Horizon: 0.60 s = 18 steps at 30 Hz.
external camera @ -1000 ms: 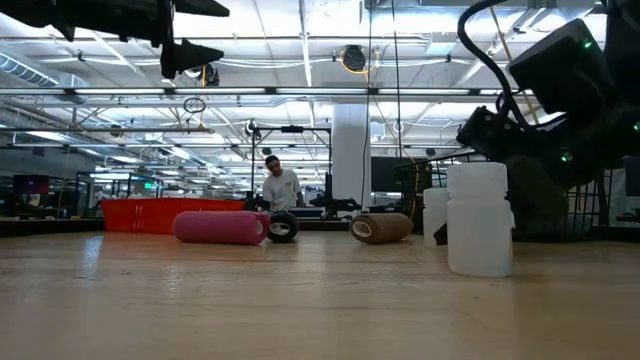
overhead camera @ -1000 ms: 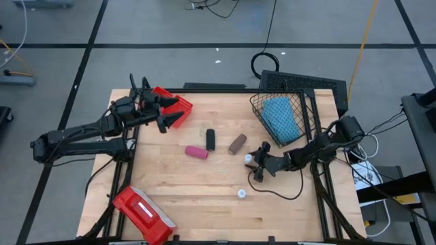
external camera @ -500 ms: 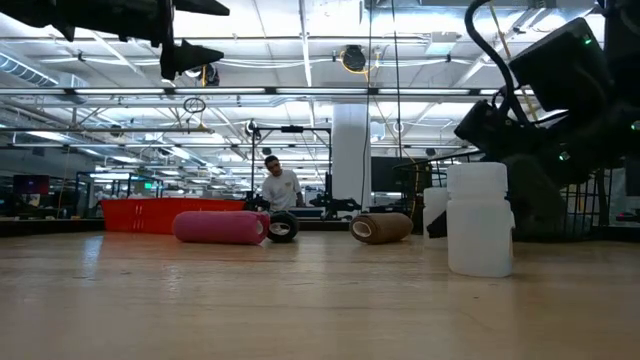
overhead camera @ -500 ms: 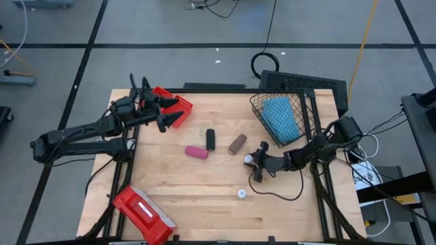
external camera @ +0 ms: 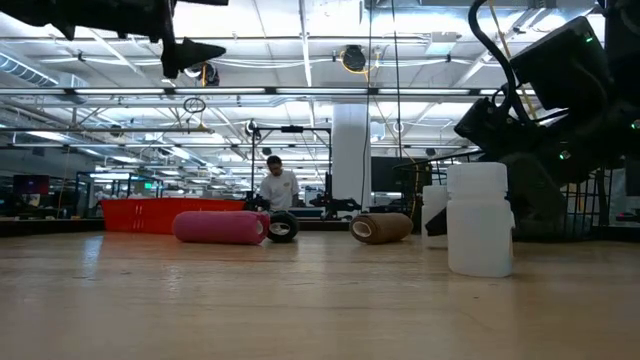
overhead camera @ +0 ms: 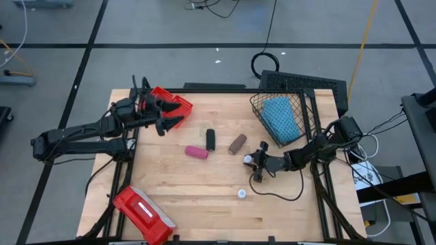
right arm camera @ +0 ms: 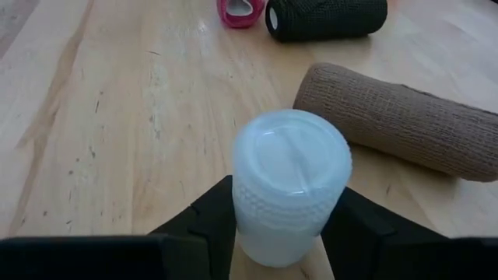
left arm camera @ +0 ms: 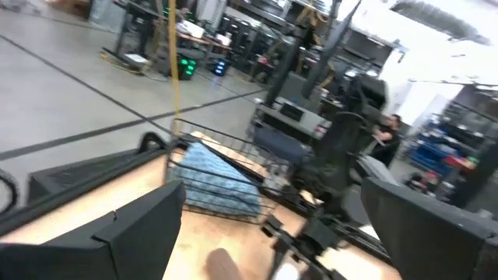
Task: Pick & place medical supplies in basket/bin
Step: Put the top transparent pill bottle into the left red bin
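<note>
Now the grasp step: a white bottle (right arm camera: 289, 187) is pinched, apparently firmly, between the right gripper (right arm camera: 280, 225) jaws. Lifting toward the wire basket (overhead camera: 300, 102) is called for; left gripper (overhead camera: 158, 114) spread, empty.

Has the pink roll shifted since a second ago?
No. The pink roll lies where it did, left of the black roll, both untouched.

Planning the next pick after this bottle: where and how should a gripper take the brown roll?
Grip the brown roll mid-length, descending from above, fingers across its narrow width. It lies flat on the table, angled, with bare wood along both long sides; the black roll lies apart.
</note>
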Each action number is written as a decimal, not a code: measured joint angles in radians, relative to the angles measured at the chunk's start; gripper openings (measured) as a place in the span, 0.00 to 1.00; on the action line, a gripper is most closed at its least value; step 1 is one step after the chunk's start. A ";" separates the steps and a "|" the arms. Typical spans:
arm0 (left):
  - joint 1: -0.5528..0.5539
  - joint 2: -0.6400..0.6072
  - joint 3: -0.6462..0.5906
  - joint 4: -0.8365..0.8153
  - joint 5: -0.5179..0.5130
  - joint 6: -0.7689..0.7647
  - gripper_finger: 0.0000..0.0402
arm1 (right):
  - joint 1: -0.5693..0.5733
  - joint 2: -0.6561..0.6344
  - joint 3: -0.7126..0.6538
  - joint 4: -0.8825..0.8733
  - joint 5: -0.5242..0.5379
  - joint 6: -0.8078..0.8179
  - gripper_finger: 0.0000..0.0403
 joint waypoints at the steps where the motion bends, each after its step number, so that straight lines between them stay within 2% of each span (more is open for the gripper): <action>1: -0.018 0.001 0.000 0.005 0.001 0.000 0.99 | 0.000 0.000 0.000 0.006 0.000 0.000 0.35; 7: -0.153 0.088 0.002 0.092 0.000 0.042 0.99 | 0.000 0.000 0.032 0.017 -0.031 -0.048 0.32; 10: -0.210 0.163 0.050 0.086 -0.037 0.083 0.99 | 0.000 0.000 0.068 0.014 -0.056 -0.082 0.32; 13: -0.249 0.264 0.139 -0.033 -0.082 0.118 0.99 | 0.000 0.000 0.108 0.007 -0.083 -0.108 0.32; 18: -0.289 0.475 0.365 -0.284 -0.107 0.158 0.99 | 0.000 -0.002 0.185 -0.090 -0.084 -0.152 0.32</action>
